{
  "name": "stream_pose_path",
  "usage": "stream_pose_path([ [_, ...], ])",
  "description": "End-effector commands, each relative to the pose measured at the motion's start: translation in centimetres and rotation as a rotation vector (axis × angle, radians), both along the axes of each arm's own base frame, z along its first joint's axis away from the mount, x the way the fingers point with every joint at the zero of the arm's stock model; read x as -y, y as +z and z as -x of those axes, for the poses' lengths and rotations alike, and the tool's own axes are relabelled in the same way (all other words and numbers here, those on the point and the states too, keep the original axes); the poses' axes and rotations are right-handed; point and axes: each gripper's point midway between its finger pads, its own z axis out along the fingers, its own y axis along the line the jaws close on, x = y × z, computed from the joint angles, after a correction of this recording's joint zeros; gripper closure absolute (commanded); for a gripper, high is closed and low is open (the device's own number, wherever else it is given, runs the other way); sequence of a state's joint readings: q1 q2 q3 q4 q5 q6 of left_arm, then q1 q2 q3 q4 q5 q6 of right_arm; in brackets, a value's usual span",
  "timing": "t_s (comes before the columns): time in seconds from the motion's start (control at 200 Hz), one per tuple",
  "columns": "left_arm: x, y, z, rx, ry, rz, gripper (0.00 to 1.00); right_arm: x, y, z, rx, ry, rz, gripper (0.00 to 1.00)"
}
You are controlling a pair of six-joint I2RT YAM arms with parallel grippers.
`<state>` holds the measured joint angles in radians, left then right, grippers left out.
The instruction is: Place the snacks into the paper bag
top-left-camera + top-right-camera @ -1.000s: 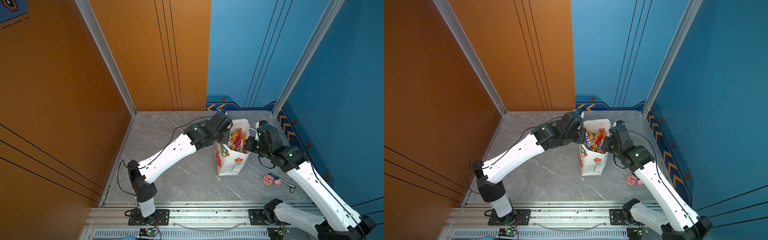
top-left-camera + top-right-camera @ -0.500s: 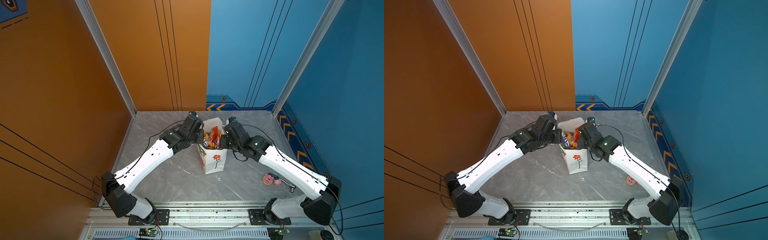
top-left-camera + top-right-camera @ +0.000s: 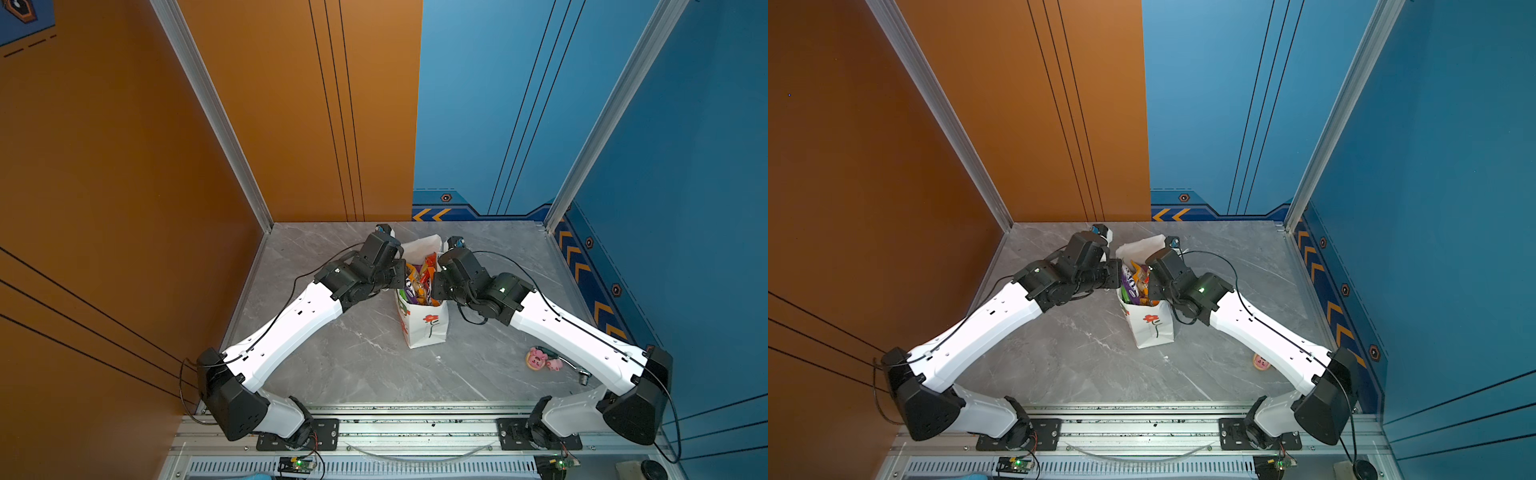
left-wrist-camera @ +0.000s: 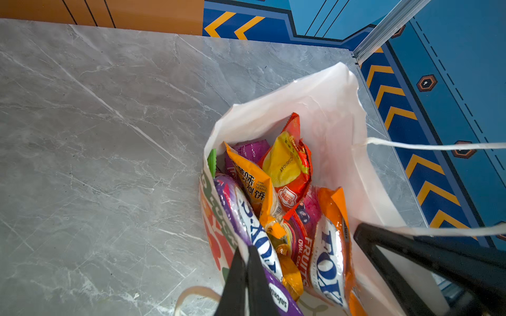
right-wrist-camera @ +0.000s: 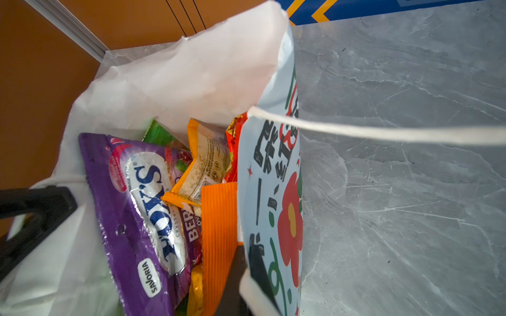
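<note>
White paper bag (image 3: 424,332) rim getting pinched both sides: left gripper (image 4: 246,251), right gripper (image 5: 246,257) each clamping paper wall, snacks (image 4: 284,169) sitting between jaws. Best bet imo: moving both arms in sync, level, no tearing.

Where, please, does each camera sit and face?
Top views: high over the front rail, looking down at the table; left arm and right arm show.
Left wrist: on its arm, looking into the paper bag; left tool clamps its rim.
Right wrist: opposite side, into the bag; right tool clamps its rim.
Shared: both wrist views show the snacks.
</note>
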<state>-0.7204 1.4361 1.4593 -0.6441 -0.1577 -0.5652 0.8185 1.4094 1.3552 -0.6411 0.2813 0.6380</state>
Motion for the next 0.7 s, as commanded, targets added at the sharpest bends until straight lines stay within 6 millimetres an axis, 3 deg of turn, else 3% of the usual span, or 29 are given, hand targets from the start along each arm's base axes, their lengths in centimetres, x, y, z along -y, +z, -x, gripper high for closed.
stream_pose_path([
  [0.0,1.4,3.5,-0.7,0.093,-0.048,0.085,1.00,-0.7,4.6,0.5,0.102,-0.006,-0.121,0.95],
  [0.26,1.8,3.1,-0.5,0.078,-0.059,0.089,0.96,0.1,4.7,0.6,0.119,-0.026,-0.110,0.92],
  [0.556,0.3,2.5,-0.6,0.074,-0.001,0.061,0.84,2.1,5.0,0.2,0.135,-0.070,-0.100,0.67],
  [0.696,0.2,2.8,-0.5,0.078,0.005,0.074,0.71,2.9,5.5,0.1,0.134,-0.076,-0.105,0.58],
])
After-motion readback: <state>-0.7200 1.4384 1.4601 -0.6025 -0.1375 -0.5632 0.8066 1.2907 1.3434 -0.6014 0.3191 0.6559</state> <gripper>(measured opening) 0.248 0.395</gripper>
